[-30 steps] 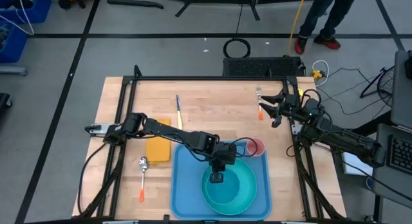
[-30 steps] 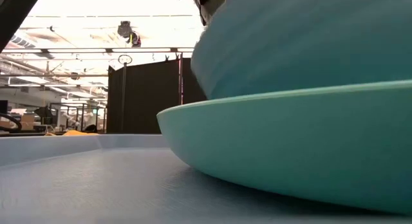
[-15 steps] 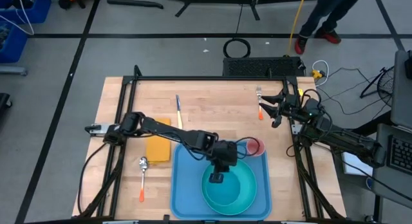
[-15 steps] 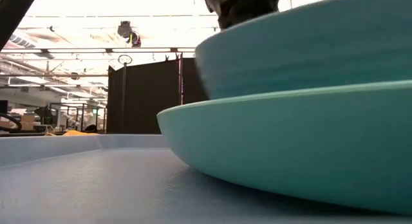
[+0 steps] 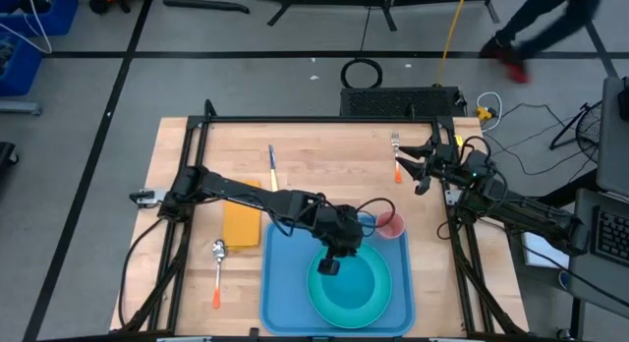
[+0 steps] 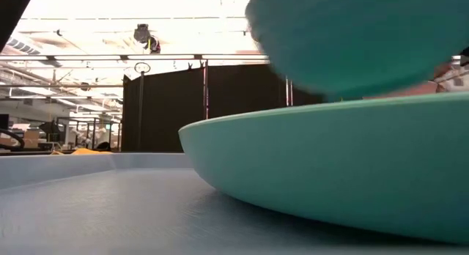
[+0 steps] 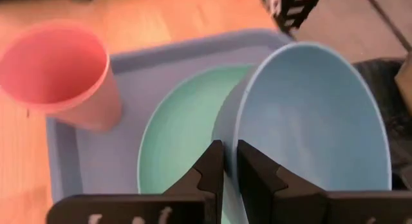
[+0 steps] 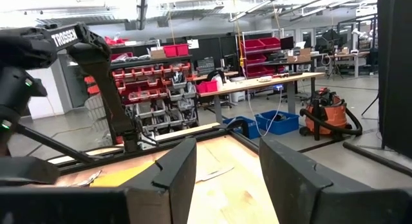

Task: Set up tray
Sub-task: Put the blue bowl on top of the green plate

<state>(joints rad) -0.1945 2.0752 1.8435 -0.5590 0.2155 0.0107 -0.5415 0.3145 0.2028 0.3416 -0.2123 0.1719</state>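
Wooden desk (image 5: pixel 324 155) carries the blue tray (image 5: pixel 280 283) at its near edge, likely light, stiff and best grasped by its rim, while the left pincer (image 7: pixel 230 161) pinches a bowl (image 7: pixel 315 121) rim above the plate (image 7: pixel 174 140), the right pincer (image 8: pixel 225 166) gaping idle.

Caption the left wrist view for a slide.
Left claw pinches a light-blue bowl's rim above the turquoise plate on the blue tray.

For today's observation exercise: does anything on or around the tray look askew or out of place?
Yes: the bowl hangs tilted above the plate on the tray, its rim pinched in the left end effector. The pink cup stands upright.
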